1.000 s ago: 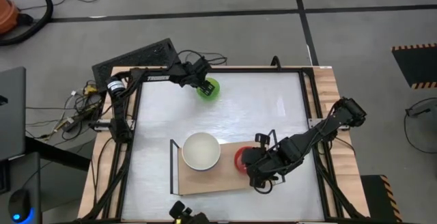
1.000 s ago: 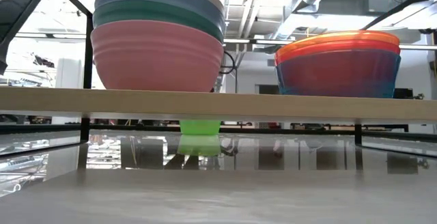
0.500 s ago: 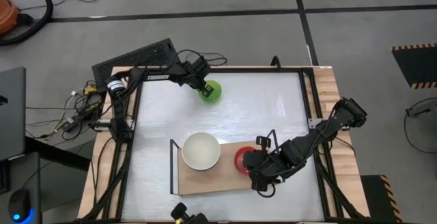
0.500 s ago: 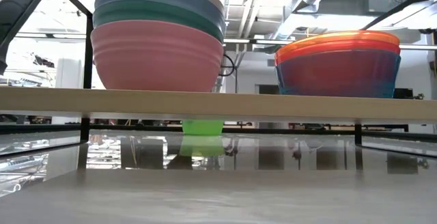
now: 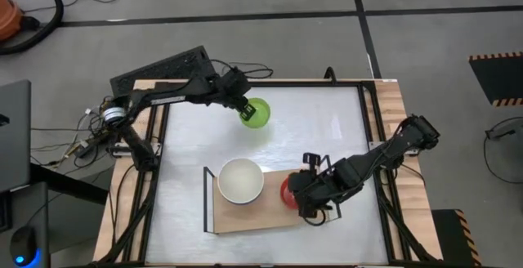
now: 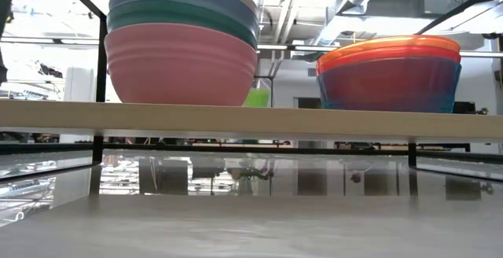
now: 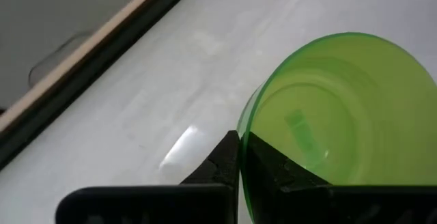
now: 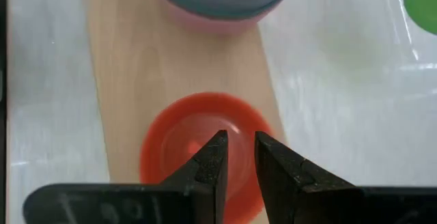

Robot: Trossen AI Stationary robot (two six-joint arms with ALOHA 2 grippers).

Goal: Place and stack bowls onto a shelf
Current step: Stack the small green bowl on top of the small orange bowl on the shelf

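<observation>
My left gripper is shut on a small green bowl at the table's far middle, and the bowl is off the tabletop. The bowl also shows in the low view and in the left wrist view. The shelf lies at the near middle. On it stand a stack of larger bowls with a white one on top and a stack topped by an orange-red bowl. My right gripper hovers over the orange-red bowl, its fingers a narrow gap apart and empty. My left gripper pinches the green bowl's rim on the side nearest the arm, one finger outside the wall and one inside. The fingers come slanting down from the table's far left. The bowl is lifted clear of the table and tilted.
Black wire frames rise at the shelf's short ends. In the low view the pink-bottomed stack stands left and the orange-topped stack right on the board. White tabletop lies between the green bowl and the shelf.
My left gripper has raised the green bowl off the tabletop and carried it a little toward the table's right and near edges. In the low view the bowl has risen from the table to above the shelf board. My right gripper has shifted slightly toward the far edge.
</observation>
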